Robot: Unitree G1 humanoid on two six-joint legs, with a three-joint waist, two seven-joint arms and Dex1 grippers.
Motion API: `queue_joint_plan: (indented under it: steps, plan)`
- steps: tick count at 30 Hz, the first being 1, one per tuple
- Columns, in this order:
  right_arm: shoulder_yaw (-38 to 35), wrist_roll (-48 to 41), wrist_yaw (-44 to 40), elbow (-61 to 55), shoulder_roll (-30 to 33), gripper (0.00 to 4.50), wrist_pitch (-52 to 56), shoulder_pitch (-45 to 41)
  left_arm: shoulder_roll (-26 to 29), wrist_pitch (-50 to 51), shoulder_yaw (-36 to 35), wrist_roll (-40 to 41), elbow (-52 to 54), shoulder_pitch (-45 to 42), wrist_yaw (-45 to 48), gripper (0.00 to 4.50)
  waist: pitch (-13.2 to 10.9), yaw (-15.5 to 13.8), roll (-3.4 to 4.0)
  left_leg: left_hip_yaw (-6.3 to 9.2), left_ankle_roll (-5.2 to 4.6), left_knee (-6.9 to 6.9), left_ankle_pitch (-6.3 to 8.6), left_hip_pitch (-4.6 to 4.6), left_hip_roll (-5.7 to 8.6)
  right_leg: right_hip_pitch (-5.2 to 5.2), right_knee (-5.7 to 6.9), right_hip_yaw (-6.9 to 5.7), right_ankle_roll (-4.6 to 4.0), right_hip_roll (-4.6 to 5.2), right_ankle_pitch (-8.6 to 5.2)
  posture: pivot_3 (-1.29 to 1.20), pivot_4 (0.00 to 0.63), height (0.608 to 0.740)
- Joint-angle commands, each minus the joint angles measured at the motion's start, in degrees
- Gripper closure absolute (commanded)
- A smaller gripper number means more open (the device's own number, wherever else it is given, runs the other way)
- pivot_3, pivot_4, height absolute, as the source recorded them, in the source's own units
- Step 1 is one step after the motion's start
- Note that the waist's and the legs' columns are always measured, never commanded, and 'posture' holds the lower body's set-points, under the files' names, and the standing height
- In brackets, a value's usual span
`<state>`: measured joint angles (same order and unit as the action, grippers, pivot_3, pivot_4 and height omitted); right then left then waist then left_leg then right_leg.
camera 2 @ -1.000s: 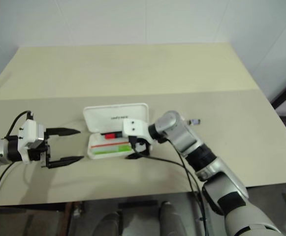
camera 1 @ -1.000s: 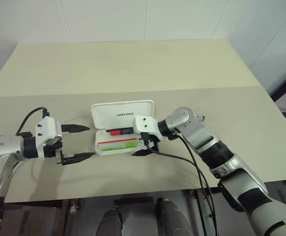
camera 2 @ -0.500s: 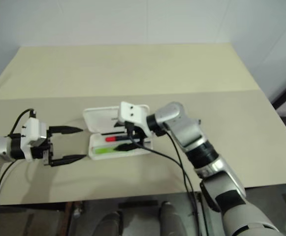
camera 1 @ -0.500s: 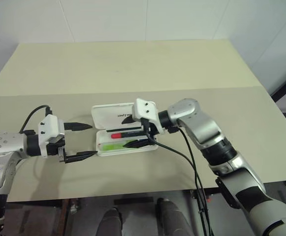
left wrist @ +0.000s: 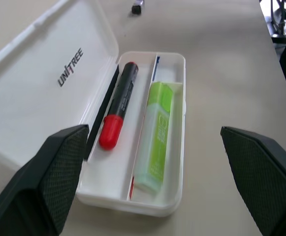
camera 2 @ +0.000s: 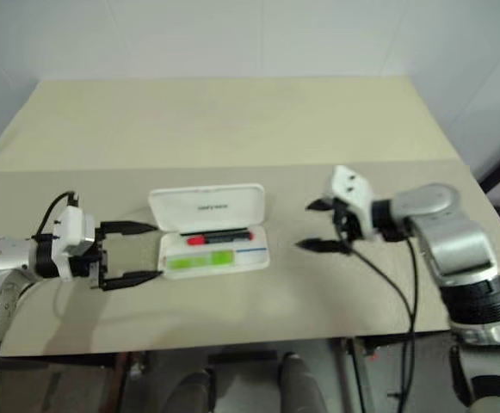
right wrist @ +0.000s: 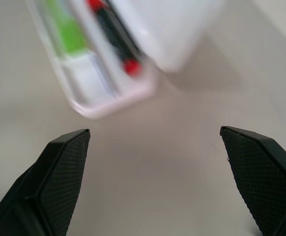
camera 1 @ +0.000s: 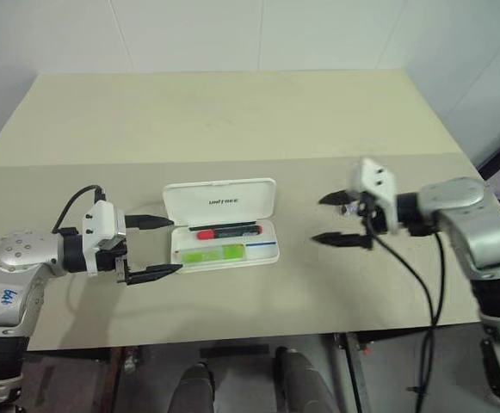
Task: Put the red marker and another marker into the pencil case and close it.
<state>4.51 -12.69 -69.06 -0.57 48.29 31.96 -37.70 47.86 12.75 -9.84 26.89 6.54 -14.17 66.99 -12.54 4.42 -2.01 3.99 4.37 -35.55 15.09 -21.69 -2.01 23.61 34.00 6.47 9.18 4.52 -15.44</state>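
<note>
Left eye view: the pencil case [camera 1: 224, 225] lies open on the beige table [camera 1: 232, 120], its lid [camera 1: 219, 202] tipped back toward the far side and showing small dark lettering. Inside the tray, the red marker [camera 1: 226, 231] lies along the hinge side, and another marker [camera 1: 212, 254], pale green with a lime cap, lies parallel to it along the near side; the left wrist view shows the two side by side with a thin divider between them. The left gripper [camera 1: 157, 245] hovers just beside the case's left end, its two black fingers spread wide and holding nothing, one near the lid and one near the tray's front corner. The right gripper [camera 1: 334, 219] hangs well apart from the case on its right, pointing back toward it, fingers likewise spread and empty. A tiny dark object [left wrist: 137, 7] sits on the table beyond the case.
</note>
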Motion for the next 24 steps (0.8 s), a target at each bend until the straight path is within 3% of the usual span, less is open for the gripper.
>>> queue_joint_plan:
  steps: [1,9,15,24]
  plan:
    - [-1.9,2.9,-1.3,9.7,3.3,0.04,-12.4,1.0,-0.8,0.5,0.8,1.0,1.5,-2.0,-0.1,0.0,0.0,0.1,0.0,0.0,0.0,0.0,0.0,0.0,0.0,0.0,0.0,0.0,0.02,0.0,0.01,0.0,0.15,0.74]
    - [1.4,7.8,-6.8,35.0,2.3,0.04,-31.6,-6.5,-3.7,0.8,4.5,0.7,0.6,-6.7,0.5,0.0,0.0,0.5,0.03,-0.05,-0.03,-0.05,0.01,0.0,0.01,-0.02,0.02,0.07,0.15,0.0,0.06,0.0,0.15,0.74]
    - [3.2,11.8,-7.1,49.8,-2.2,0.04,-38.6,-15.3,-5.3,0.9,5.9,0.4,0.4,-9.0,0.0,0.0,0.0,0.6,0.05,-0.06,-0.01,-0.09,0.0,0.06,0.0,-0.04,0.12,0.09,0.15,0.0,0.07,0.0,0.15,0.74]
    - [4.1,16.1,-6.1,62.6,-6.0,0.04,-43.5,-21.9,-5.9,1.4,5.7,0.4,1.7,-8.7,-1.0,0.0,0.0,0.4,0.07,-0.06,0.0,-0.07,-0.01,0.04,0.01,-0.04,0.1,0.08,0.17,0.0,0.05,0.0,0.15,0.74]
